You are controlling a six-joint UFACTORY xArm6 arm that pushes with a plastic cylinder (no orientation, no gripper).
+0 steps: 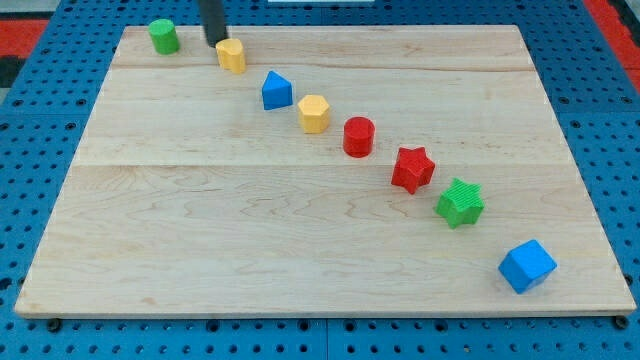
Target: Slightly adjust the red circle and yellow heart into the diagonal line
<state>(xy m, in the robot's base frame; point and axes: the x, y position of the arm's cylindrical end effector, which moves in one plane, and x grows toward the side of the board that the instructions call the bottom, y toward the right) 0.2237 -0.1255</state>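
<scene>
my tip [217,43]: claw absent, bare rod holding nothing | yellow heart [231,55] is sitting just beside tip, toward view's lower right | red circle [358,136] is lying well apart, farther down-right along the diagonal on worktop [200,250]

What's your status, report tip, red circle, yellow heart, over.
My tip at view's top, just left of yellow heart. Red circle apart, mid-line between yellow hexagon and red star. Blue block sits between heart and hexagon.

The dark rod [213,20] is cut off by the view's top edge; the yellow heart's [232,55] top-left edge partly hides my tip.
</scene>
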